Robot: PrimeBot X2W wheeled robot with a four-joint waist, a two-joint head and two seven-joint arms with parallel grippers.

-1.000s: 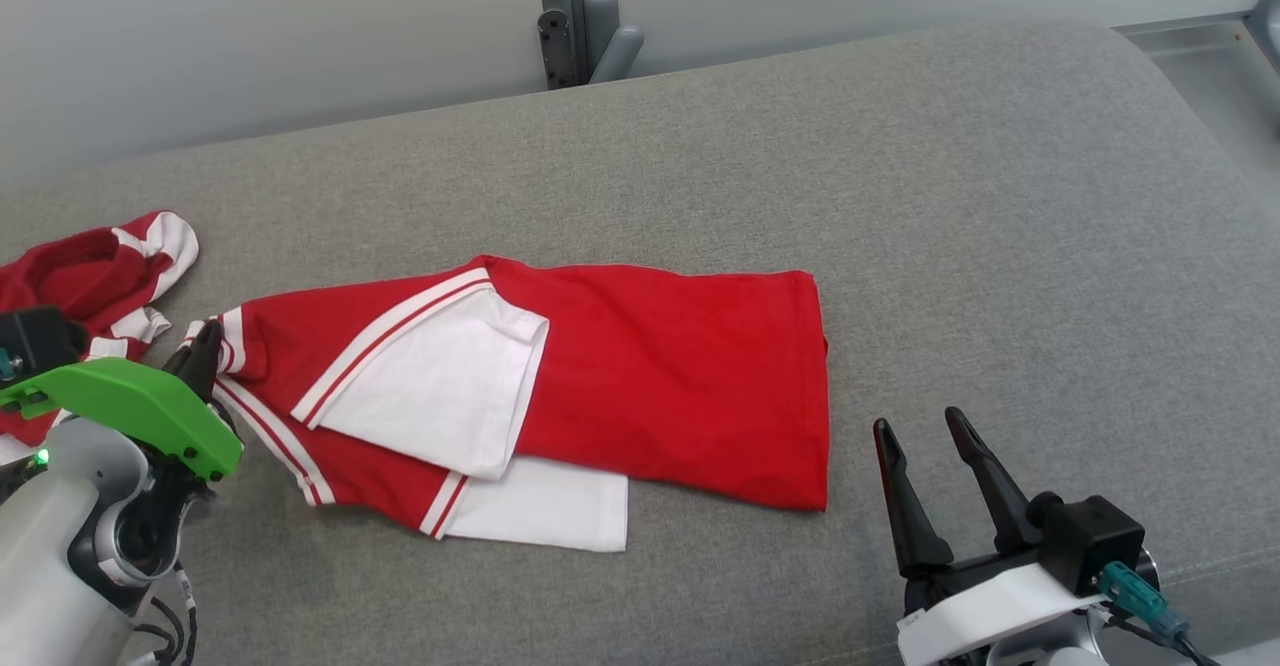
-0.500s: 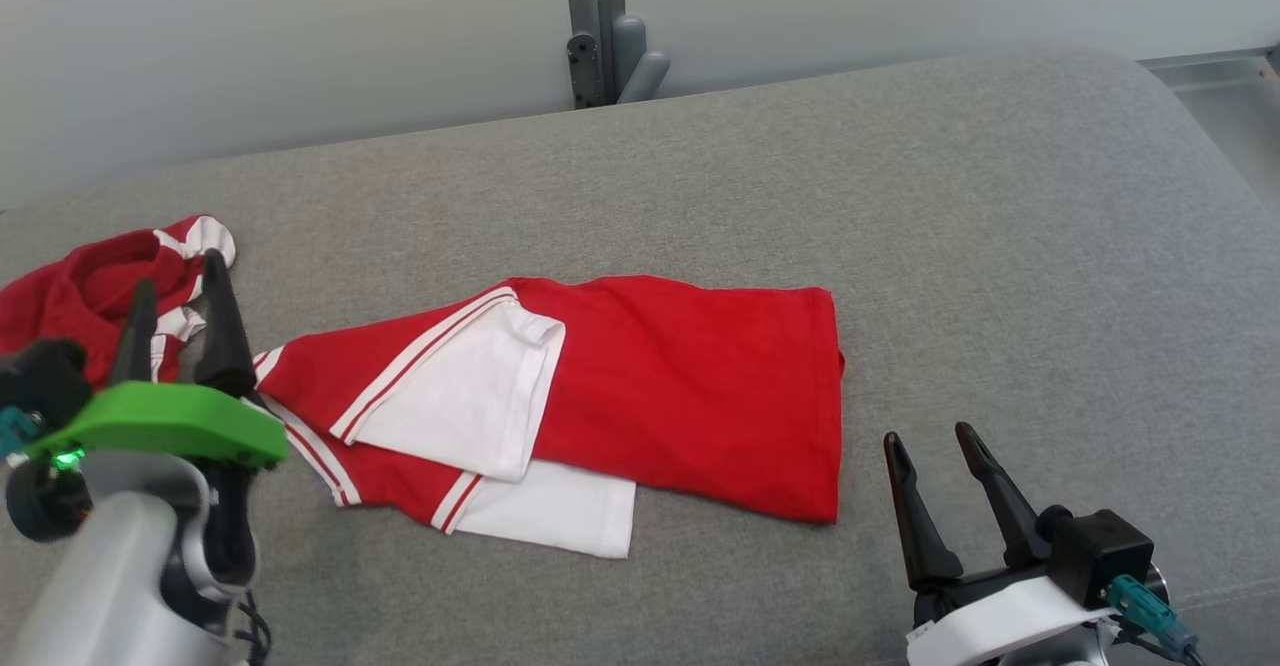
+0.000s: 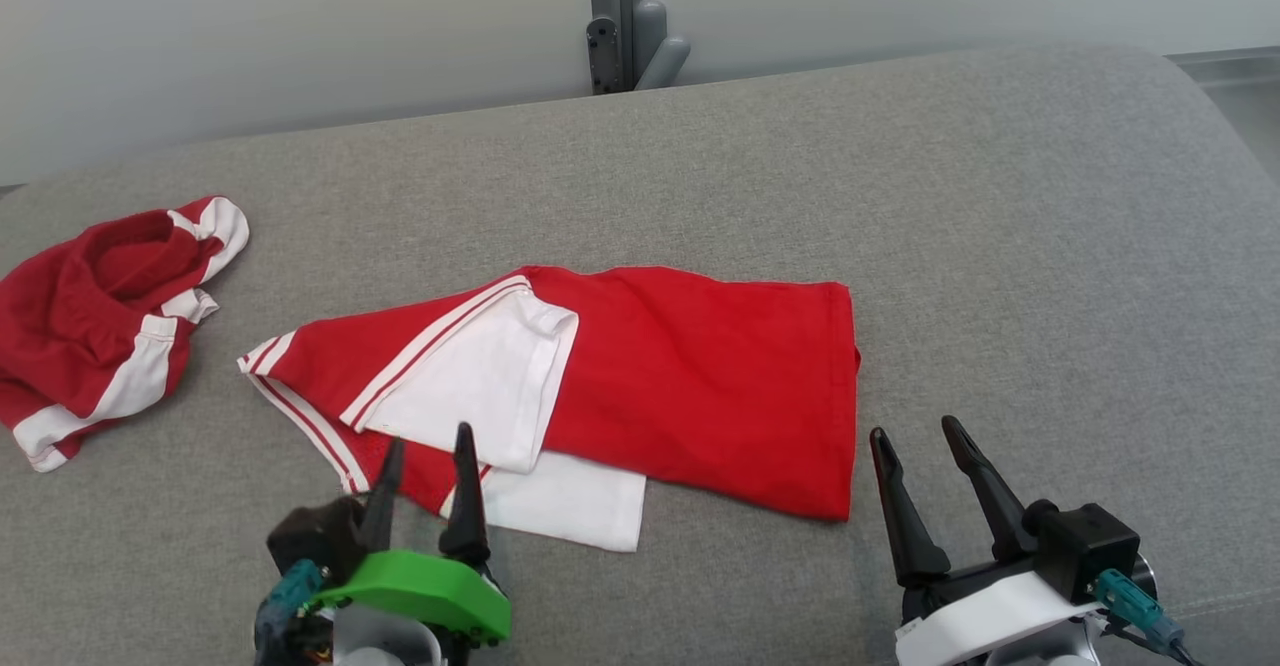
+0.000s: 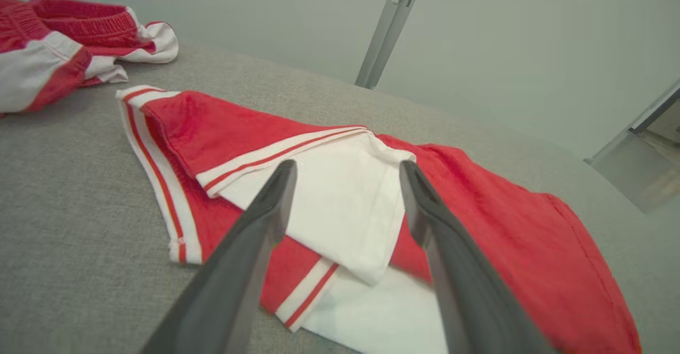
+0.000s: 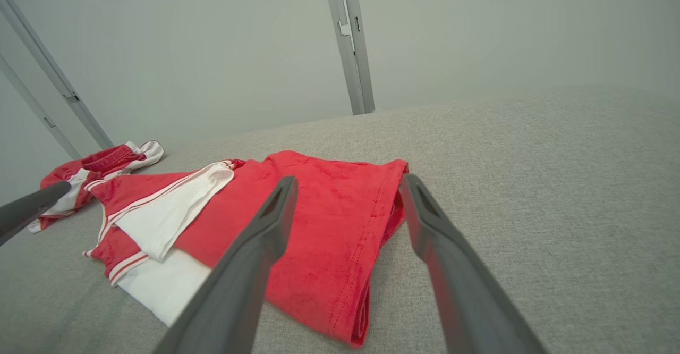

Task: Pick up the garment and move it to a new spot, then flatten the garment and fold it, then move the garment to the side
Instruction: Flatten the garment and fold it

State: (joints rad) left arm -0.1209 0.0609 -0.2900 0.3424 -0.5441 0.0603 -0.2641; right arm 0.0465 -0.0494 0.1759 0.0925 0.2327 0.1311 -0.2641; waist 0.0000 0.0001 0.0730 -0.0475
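The garment [image 3: 690, 386], a red shirt with white sleeves and red-white striped trim, lies folded flat in the middle of the grey cushion [image 3: 1000, 246]. My left gripper [image 3: 428, 438] stands open at the garment's near left edge, its fingertips over the striped hem, with nothing between them. In the left wrist view the left gripper [image 4: 348, 168] frames the white sleeve of the garment [image 4: 504, 226]. My right gripper [image 3: 912, 428] is open just off the garment's near right corner, apart from the cloth. The right wrist view has the right gripper [image 5: 349, 181] pointing at the garment [image 5: 329, 210].
A second red and white piece of clothing [image 3: 100, 316] lies crumpled at the cushion's far left, also seen as the bunched cloth [image 4: 64, 40]. A grey metal post [image 3: 625, 16] stands behind the cushion's far edge against a pale wall. Bare cushion stretches to the right.
My left gripper has let go of the garment's left corner and opened. It has swung from the far left to the garment's near edge. The right gripper stays put; the camera shifted slightly.
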